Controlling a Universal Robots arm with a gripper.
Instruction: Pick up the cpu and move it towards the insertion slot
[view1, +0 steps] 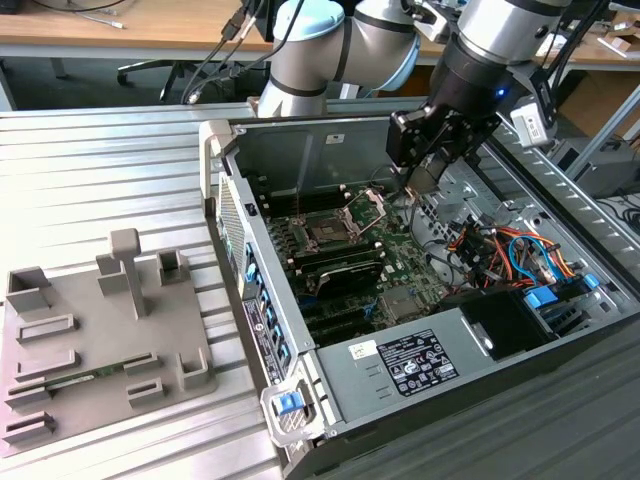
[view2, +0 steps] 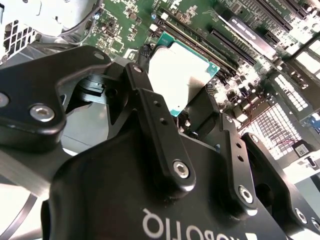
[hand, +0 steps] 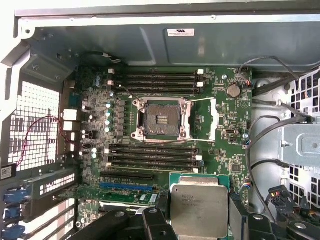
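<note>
My gripper (view1: 424, 178) hangs inside the open computer case, shut on the cpu (view1: 426, 183), a flat square chip with a silvery top. In the second wrist view the cpu (view2: 177, 75) sits clamped between the two black fingers (view2: 141, 75), tilted above the green board. The first wrist view has the cpu (hand: 199, 207) in the gripper (hand: 199, 217), apart from the insertion slot (hand: 161, 120). That slot (view1: 328, 232) is a dark square socket with its silver frame (view1: 368, 207) hinged up and open, to the exterior view's left of the gripper and lower.
Long black memory slots (hand: 155, 155) lie between the cpu and the socket. Bundled cables (view1: 500, 250) and a power supply (view1: 430, 360) fill the case's right side. A grey fixture tray (view1: 100, 330) with a green memory stick (view1: 100, 372) lies outside the case wall (view1: 235, 230).
</note>
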